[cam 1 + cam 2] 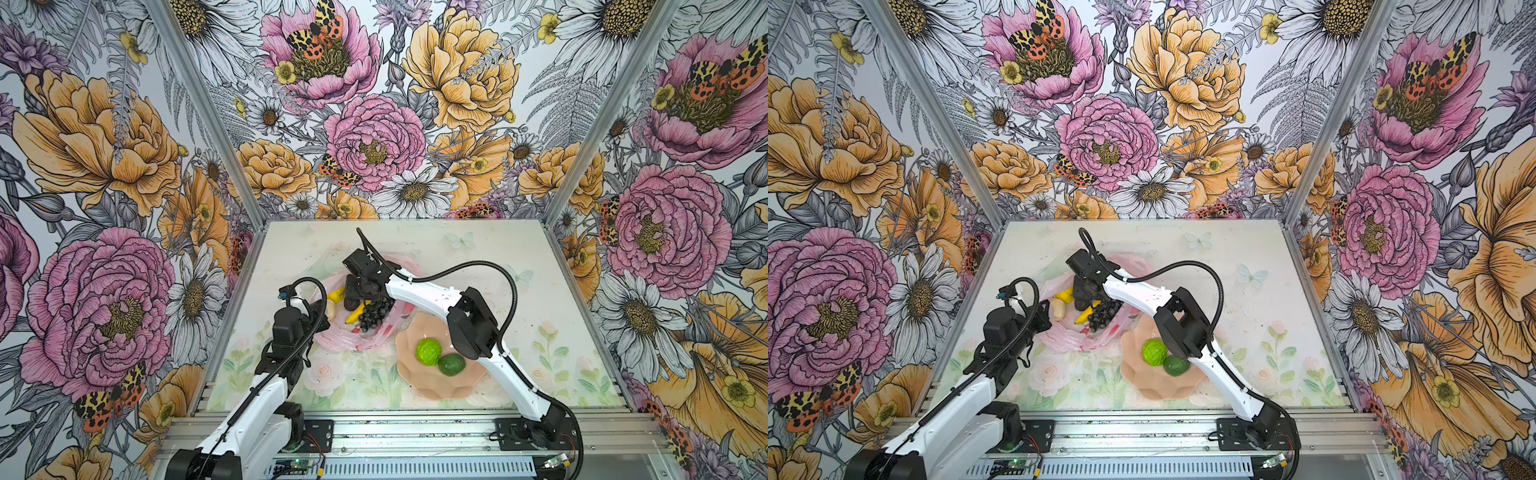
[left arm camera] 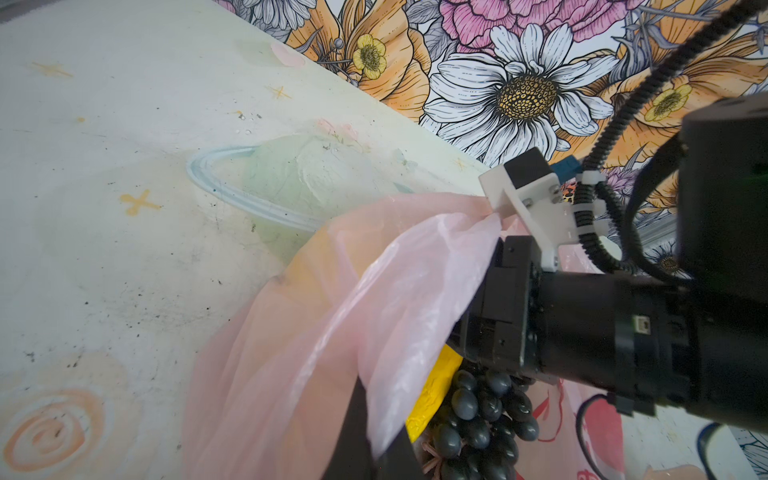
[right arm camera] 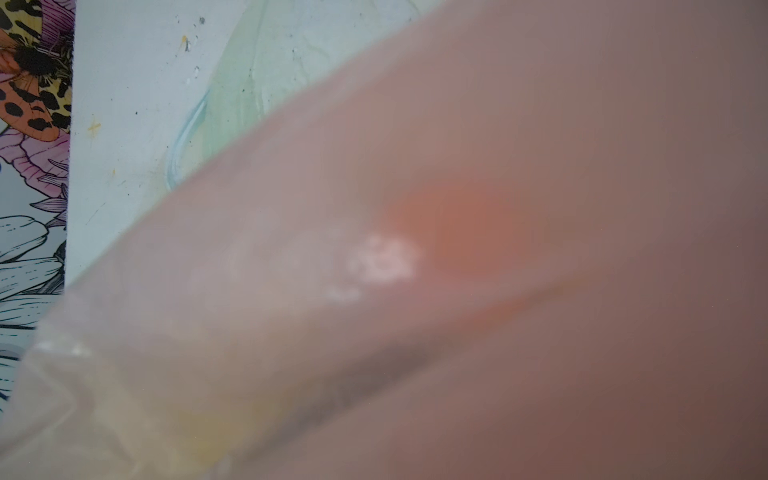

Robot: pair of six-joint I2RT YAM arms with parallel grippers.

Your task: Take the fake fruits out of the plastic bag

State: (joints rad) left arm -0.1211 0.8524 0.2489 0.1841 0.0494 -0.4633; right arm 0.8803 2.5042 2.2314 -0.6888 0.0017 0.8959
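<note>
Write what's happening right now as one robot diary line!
left end effector: shut on plastic bag | right end effector: in bag, grip unclear | plate: lime-green citrus, avocado | in bag: banana, grapes, lemon

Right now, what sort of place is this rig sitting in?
Likely a robot data-collection booth, not a home: flower-print walls on aluminium posts, left arm and right arm mounted on a slotted rail, fake fruits in a plastic bag as props.
</note>
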